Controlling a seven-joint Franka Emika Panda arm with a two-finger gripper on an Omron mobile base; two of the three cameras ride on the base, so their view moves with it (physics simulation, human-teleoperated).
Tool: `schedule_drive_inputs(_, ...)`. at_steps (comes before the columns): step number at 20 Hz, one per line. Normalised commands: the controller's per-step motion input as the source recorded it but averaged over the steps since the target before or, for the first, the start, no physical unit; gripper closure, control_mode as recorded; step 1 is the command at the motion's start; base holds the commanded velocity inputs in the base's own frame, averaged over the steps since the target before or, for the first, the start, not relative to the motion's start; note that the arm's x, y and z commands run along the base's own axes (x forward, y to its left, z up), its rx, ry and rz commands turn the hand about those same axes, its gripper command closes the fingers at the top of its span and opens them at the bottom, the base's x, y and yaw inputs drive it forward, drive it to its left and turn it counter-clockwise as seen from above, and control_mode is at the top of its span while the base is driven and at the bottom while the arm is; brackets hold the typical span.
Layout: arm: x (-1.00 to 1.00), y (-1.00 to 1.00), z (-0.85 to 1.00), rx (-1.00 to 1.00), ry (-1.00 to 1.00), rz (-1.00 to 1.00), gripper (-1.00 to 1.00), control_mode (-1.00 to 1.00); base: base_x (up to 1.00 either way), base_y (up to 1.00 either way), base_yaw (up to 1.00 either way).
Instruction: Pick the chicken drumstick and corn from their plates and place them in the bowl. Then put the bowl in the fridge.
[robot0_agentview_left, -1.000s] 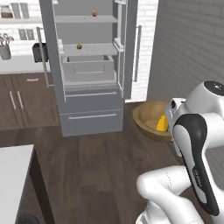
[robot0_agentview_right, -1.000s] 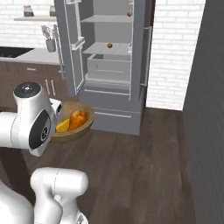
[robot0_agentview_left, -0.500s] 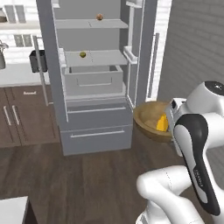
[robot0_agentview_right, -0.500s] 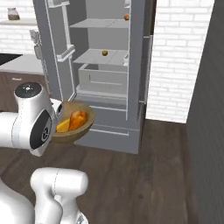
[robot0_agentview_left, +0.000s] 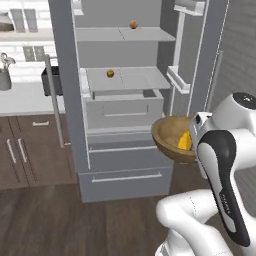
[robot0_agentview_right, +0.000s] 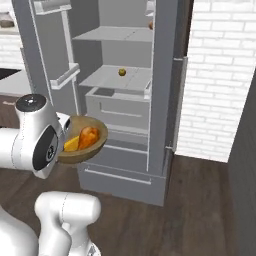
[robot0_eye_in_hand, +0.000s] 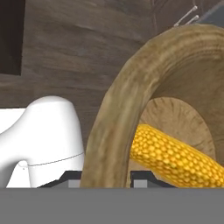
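Note:
The wooden bowl (robot0_agentview_left: 170, 134) hangs in the air in front of the open fridge (robot0_agentview_left: 119, 165), about level with its lower drawers. My gripper (robot0_eye_in_hand: 106, 177) is shut on the bowl's thick rim (robot0_eye_in_hand: 114, 113), one fingertip on each side. Inside the bowl lie the yellow corn (robot0_eye_in_hand: 175, 158) and the orange-brown chicken drumstick (robot0_agentview_right: 89, 136). From the right base the bowl (robot0_agentview_right: 86, 151) sits just beside my white wrist, with the corn (robot0_agentview_right: 71, 145) next to the drumstick. The plates are out of view.
The fridge (robot0_agentview_right: 125, 165) has pale shelves; a small round fruit (robot0_agentview_left: 110, 73) lies on the middle shelf and another (robot0_agentview_left: 133, 24) higher up. Its doors (robot0_agentview_left: 200, 65) stand open on both sides. Dark cabinets (robot0_agentview_left: 27, 155) are at left, a white brick wall (robot0_agentview_right: 215, 80) at right.
The whole picture has shifted and the fridge looms larger: the base has driven closer to it. The bowl stays in my grip at the same spot beside the arm.

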Motion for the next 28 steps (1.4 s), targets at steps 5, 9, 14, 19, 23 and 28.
schedule_drive_inputs(5, 0.0, 0.0, 0.0, 0.0, 0.0, 0.0, 1.0, 1.0, 0.97, 0.02, 0.07)
schedule_drive_inputs(9, 0.0, 0.0, 0.0, 0.0, 0.0, 0.0, 1.0, 1.0, 0.81, 0.2, 0.01)
schedule_drive_inputs(14, 0.0, 0.0, 0.0, 0.0, 0.0, 0.0, 1.0, 1.0, 0.59, 0.25, -0.01)
schedule_drive_inputs(19, 0.0, 0.0, 0.0, 0.0, 0.0, 0.0, 1.0, 1.0, 0.41, 0.37, -0.1)
schedule_drive_inputs(23, 0.0, 0.0, 0.0, 0.0, 0.0, 0.0, 1.0, 1.0, 0.27, 0.23, -0.19)
schedule_drive_inputs(28, 0.0, 0.0, 0.0, 0.0, 0.0, 0.0, 1.0, 1.0, 0.46, 0.07, -0.15)
